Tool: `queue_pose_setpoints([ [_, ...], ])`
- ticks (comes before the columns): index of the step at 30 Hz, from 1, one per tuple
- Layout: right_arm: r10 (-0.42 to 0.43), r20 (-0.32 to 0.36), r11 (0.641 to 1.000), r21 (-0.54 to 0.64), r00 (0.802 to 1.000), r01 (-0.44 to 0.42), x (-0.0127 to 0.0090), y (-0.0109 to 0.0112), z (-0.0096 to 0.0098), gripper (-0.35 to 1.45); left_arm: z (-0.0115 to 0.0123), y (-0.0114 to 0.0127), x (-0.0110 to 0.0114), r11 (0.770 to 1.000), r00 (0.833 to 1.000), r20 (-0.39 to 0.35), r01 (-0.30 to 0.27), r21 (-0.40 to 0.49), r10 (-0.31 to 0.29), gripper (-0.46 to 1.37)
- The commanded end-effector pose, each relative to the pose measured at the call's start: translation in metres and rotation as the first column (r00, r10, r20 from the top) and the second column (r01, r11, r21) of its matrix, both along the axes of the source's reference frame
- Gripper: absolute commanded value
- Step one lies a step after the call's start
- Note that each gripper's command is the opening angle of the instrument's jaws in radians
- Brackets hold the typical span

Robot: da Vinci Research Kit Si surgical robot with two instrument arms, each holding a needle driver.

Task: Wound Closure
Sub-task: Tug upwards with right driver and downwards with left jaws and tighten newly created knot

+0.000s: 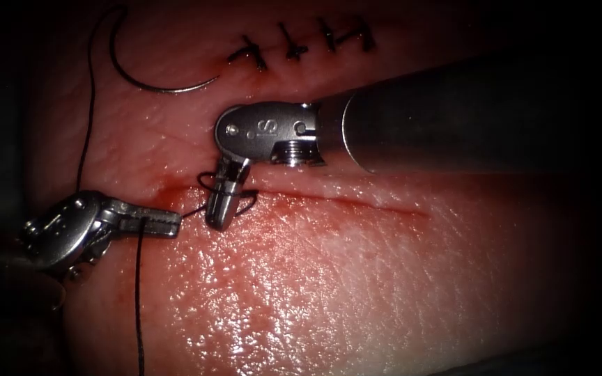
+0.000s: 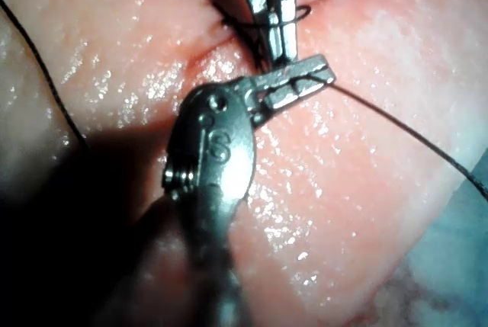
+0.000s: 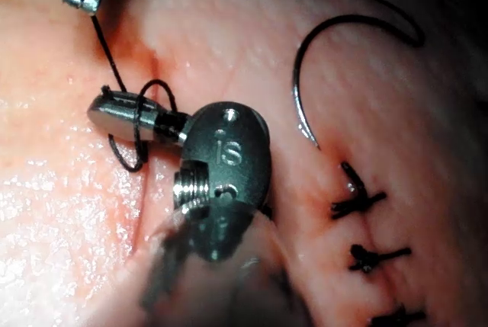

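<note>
Glistening pink tissue (image 1: 357,278) is filling the bench, its cut (image 1: 357,198) running across (four finished stitches (image 1: 301,43) above). Right tool (image 1: 219,217) is pointing down, jaws closed, thread (image 1: 139,299) looped around them. Left tool (image 1: 165,224) is clamping that thread. Needle (image 1: 151,73) is lying free at upper left.

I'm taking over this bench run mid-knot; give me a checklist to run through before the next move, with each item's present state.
1. Left tool shut on the thread: ok.
2. Thread looped around the right tool: ok.
3. Right tool holding a thread end: cannot tell.
4. Needle free, lying on the tissue beyond the cut, held by neither tool: ok.
5. Four finished stitches intact: ok.
</note>
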State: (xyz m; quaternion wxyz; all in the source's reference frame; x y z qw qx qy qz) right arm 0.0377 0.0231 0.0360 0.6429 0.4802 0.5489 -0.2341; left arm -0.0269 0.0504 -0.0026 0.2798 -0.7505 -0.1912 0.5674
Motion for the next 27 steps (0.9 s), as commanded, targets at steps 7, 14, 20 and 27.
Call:
queue_pose_setpoints([
  [7,0.054,-0.001,0.998,-0.009,0.999,-0.054,-0.0001,0.0015,0.0002,-0.35,-0.0005,-0.0004,-0.0001,1.0,1.0,0.005,-0.006,-0.005,0.006,-0.35],
  [14,0.102,0.014,0.994,-0.037,0.995,-0.101,-0.0003,0.0029,0.001,-0.35,-0.0007,-0.0012,-0.0002,1.0,1.0,0.004,-0.007,-0.018,0.008,-0.35],
  [20,0.157,0.027,0.986,-0.058,0.987,-0.156,-0.0005,0.0039,0.0017,-0.35,-0.0009,-0.002,-0.0003,1.0,1.0,0.007,-0.011,-0.014,0.012,-0.35],
  [27,0.216,0.037,0.974,-0.081,0.976,-0.213,-0.0006,0.0052,0.0021,-0.35,-0.0017,-0.0032,-0.0006,1.0,1.0,0.017,-0.025,-0.013,0.025,-0.35],
])
